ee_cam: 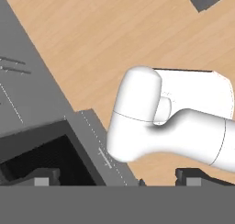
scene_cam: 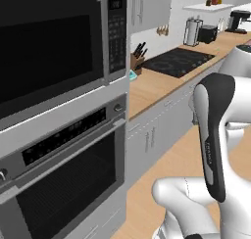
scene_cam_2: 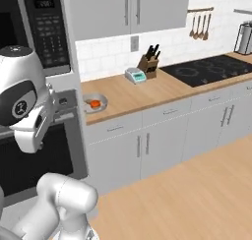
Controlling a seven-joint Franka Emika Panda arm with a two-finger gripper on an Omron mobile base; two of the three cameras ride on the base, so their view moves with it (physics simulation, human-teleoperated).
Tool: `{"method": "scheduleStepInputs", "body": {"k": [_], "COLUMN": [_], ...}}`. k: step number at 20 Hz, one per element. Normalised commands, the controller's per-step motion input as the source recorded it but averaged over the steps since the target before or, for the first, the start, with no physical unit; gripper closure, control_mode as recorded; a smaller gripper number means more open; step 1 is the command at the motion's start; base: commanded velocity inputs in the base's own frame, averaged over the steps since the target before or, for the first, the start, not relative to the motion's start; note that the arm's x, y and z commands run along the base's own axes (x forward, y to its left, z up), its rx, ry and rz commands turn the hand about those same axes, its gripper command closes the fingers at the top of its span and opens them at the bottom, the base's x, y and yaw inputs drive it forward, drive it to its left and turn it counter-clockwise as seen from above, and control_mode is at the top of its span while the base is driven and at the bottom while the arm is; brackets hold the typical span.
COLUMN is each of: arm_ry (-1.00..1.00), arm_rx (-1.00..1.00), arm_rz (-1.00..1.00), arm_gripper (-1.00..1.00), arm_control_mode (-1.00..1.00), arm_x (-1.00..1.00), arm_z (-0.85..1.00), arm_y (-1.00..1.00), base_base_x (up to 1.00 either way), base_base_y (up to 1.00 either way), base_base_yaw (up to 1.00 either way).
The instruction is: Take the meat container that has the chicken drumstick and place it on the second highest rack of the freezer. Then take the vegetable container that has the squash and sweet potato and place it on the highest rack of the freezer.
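Note:
A shallow grey container (scene_cam_2: 101, 100) sits at the left end of the wooden counter (scene_cam_2: 147, 94), right beside the oven column. Inside it lies a small orange-red item (scene_cam_2: 94, 104) that looks like the squash; I cannot make out a sweet potato. My gripper (ee_cam: 118, 179) is open: its two dark fingertips (ee_cam: 43, 178) stand far apart with nothing between them. The hand faces down at the wooden floor and a dark grey cabinet front, well away from the container. The meat container, the drumstick and the freezer are out of view.
A microwave (scene_cam: 49, 42) sits above a black-glass wall oven (scene_cam: 63, 174) at the left. On the counter stand a small scale (scene_cam_2: 135, 75), a knife block (scene_cam_2: 150, 62) and a black cooktop (scene_cam_2: 211, 69). Grey base cabinets (scene_cam_2: 147, 145) run along the open wooden floor (scene_cam_2: 197, 195).

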Motion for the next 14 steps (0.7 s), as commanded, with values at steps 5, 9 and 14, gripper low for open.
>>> {"method": "scheduleStepInputs", "body": {"k": [5, 9, 14], "arm_ry": [0.0, 0.0, 0.0], "arm_rx": [0.0, 0.0, 0.0], "arm_rz": [0.0, 0.0, 0.0], "arm_gripper": [-1.0, -1.0, -1.0], "arm_control_mode": [1.0, 1.0, 1.0], "arm_x": [0.0, 0.0, 0.0], "arm_z": [0.0, 0.0, 0.0], "arm_y": [0.0, 0.0, 0.0], "base_base_x": [0.75, 0.77, 0.44], "base_base_y": [-0.72, -0.6, -0.51], "base_base_yaw": [-0.04, 0.26, 0.56]}}
